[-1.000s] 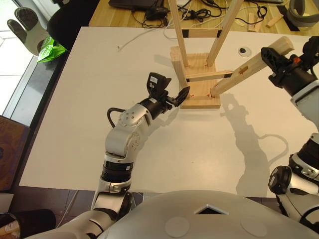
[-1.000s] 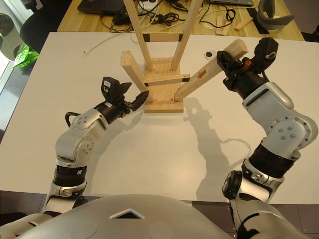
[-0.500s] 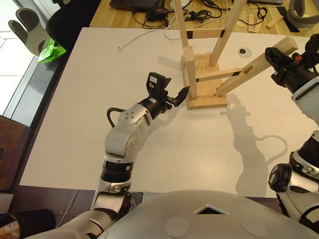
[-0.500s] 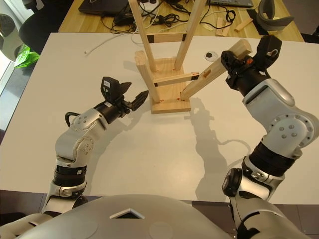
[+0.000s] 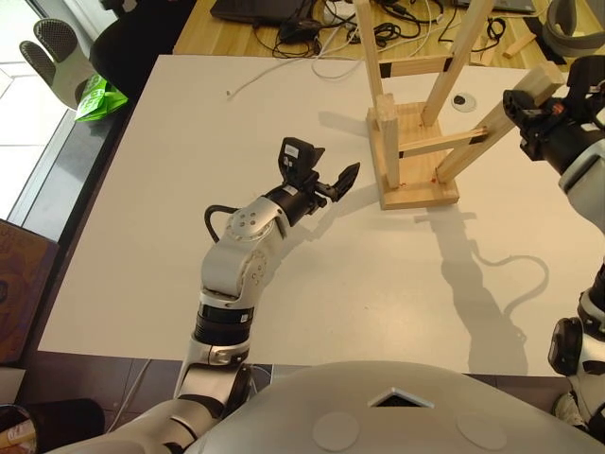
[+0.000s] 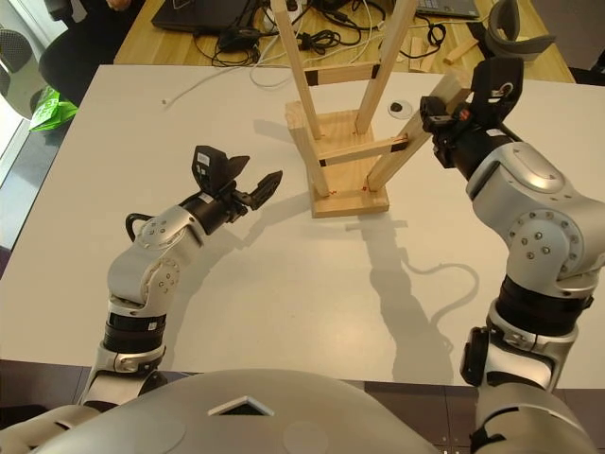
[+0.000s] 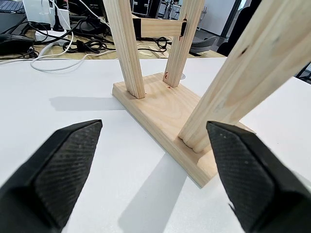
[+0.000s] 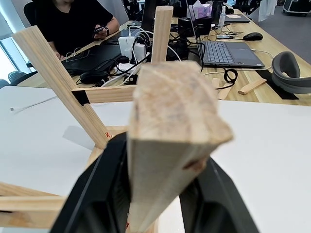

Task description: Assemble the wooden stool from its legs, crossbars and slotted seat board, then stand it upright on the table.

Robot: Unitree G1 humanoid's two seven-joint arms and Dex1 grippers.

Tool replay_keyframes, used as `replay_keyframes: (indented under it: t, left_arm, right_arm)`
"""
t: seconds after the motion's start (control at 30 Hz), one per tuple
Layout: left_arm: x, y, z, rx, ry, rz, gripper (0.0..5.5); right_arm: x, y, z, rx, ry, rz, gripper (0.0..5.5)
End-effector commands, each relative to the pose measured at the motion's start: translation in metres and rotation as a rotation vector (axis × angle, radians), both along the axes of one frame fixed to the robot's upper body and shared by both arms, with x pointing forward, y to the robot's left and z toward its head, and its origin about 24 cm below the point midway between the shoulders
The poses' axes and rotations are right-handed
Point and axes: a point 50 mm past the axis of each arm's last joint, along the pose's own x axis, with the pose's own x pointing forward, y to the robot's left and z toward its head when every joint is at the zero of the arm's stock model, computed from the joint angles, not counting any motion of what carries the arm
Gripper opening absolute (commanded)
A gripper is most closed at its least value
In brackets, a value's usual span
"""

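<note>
The wooden stool lies upside down, its seat board [image 5: 417, 189] flat on the white table and its legs pointing up. A crossbar [image 5: 444, 144] joins two of the legs. My right gripper [image 5: 531, 106] is shut on the top end of the slanted leg [image 5: 477, 137] at the stool's right; in the right wrist view this leg end [image 8: 170, 116] sits between black fingers [image 8: 99, 191]. My left gripper [image 5: 336, 180] hovers open over the table, left of the stool and apart from it, and its wrist view faces the seat board [image 7: 160, 114].
A thin white cable [image 5: 248, 83] lies at the table's far left. A small black disc [image 5: 463, 97] sits behind the stool. The wooden desk [image 5: 236, 28] beyond holds laptops, cables and headphones [image 5: 567, 24]. Bare tabletop [image 5: 378, 284] stretches in front.
The stool has slid to the right, away from my left gripper, and the held leg now stands steeper. My right gripper barely shifted. The left arm stayed still.
</note>
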Motion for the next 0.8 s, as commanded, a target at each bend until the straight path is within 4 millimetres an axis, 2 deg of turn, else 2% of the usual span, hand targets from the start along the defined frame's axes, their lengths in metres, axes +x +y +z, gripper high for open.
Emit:
replay_keyframes:
  t: [0.03, 0.13, 0.2, 0.4, 0.6, 0.7, 0.8]
  left_arm:
    - [0.003, 0.001, 0.004, 0.020, -0.015, -0.005, 3.97]
    - [0.004, 0.002, 0.004, 0.024, -0.016, -0.006, 3.97]
    - [0.004, 0.001, 0.005, 0.025, -0.017, -0.005, 3.97]
    - [0.007, -0.002, 0.010, 0.018, -0.023, -0.007, 3.97]
    - [0.009, 0.000, 0.012, 0.019, -0.023, 0.003, 3.97]
    - [0.011, -0.003, 0.013, 0.013, -0.027, 0.006, 3.97]
    - [0.013, -0.004, 0.015, 0.010, -0.032, 0.008, 3.97]
  right_arm:
    - [-0.003, -0.030, -0.038, -0.074, 0.192, -0.065, 1.10]
    - [-0.004, -0.041, -0.051, -0.009, 0.232, -0.087, 1.11]
    - [-0.006, -0.038, -0.059, 0.052, 0.260, 0.014, 1.11]
    - [0.015, -0.053, -0.056, 0.125, 0.258, 0.179, 1.08]
    - [0.033, -0.064, -0.055, 0.110, 0.255, 0.288, 1.06]
    - [0.044, -0.062, -0.068, 0.044, 0.296, 0.321, 1.06]
    - [0.044, -0.061, -0.082, -0.003, 0.359, 0.352, 1.06]
